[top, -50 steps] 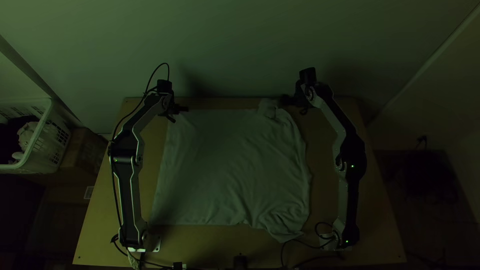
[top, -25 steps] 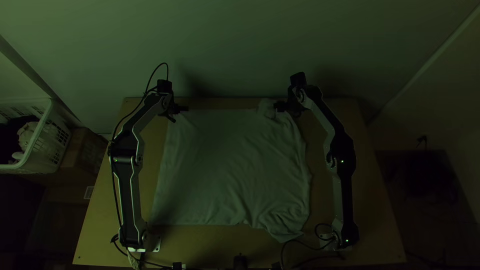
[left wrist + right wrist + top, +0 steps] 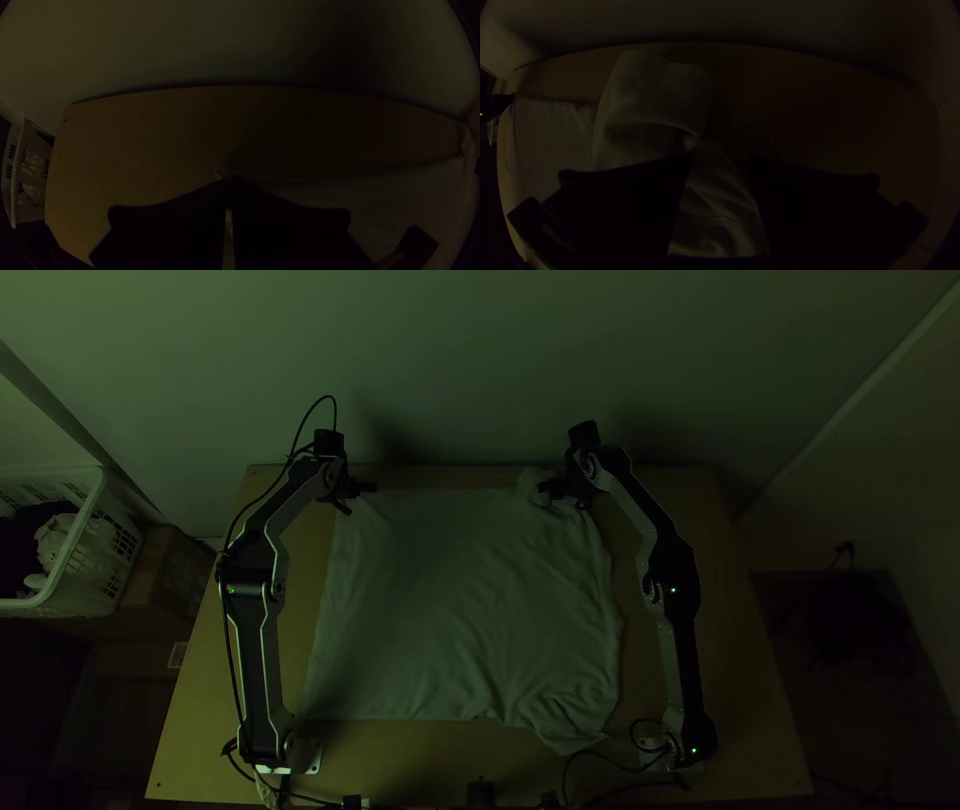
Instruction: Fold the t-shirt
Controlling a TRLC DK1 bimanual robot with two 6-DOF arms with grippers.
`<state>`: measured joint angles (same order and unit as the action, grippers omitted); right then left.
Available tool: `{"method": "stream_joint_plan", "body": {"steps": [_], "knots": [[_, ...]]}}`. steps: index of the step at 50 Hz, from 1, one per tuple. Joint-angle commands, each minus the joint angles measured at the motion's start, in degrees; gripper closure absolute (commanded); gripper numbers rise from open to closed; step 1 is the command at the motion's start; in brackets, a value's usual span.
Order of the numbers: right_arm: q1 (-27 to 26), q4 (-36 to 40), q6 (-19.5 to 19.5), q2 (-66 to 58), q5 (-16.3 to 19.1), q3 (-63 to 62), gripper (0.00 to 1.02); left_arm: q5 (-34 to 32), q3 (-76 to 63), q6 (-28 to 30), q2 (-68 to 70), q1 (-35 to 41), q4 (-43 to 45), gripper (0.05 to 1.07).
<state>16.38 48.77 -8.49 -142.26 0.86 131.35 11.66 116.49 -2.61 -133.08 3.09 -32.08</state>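
Pale t-shirt spread across dim table

From my remote station, I see the shirt's near edge running fairly straight, then rumpling into creases at the near right corner. Off the table's left side, a small pale label on a cardboard box is too small for me to read; a white basket holds cloth. The shirt's middle lies mostly flat, lightly wrinkled. At its far left corner, my left gripper is closed, pinching the cloth; at the bunched far right part, my right gripper stands moderately wide, loose fabric between its fingers.
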Motion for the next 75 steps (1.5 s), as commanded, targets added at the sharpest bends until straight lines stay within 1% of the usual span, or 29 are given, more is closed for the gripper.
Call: {"method": "stream_joint_plan", "body": {"steps": [1,2,3,16,38,52,57,64,75], "knots": [[-0.3,0.09,0.41,-1.18,-0.16,1.19,0.88,1.17,-0.21,-0.55,0.54,-1.25,-0.44,1.05],[-0.3,0.01,0.58,-1.09,-0.16,1.19,0.96,1.17,-0.21,-0.55,0.62,-1.25,-0.44,1.05],[-0.3,-0.08,0.58,-1.09,-0.16,1.19,1.0,1.17,-0.21,-0.55,0.62,-1.33,-0.44,1.05],[-1.88,-0.08,-0.12,0.4,-0.25,1.01,1.0,1.17,-0.21,-0.64,1.24,-1.95,-0.8,1.05],[-7.59,-1.05,0.14,2.25,-1.57,1.1,1.0,0.91,-0.65,-0.82,3.0,-3.18,-0.8,1.05],[-7.24,-0.96,-0.03,5.06,-1.48,-0.04,1.0,0.73,-1.44,-2.66,6.69,-0.81,-1.15,1.05],[-6.8,0.27,0.32,5.76,-1.48,-0.48,1.0,0.29,-2.23,-3.1,8.36,-0.28,-1.5,1.05],[-6.45,1.24,0.41,6.99,-1.48,-1.36,1.0,-2.26,-4.07,-3.8,10.64,-0.54,-1.76,1.05],[-5.92,4.31,1.81,8.57,-1.48,-3.29,1.0,-2.34,-8.56,-3.54,13.11,-2.04,-1.5,1.05]]}}
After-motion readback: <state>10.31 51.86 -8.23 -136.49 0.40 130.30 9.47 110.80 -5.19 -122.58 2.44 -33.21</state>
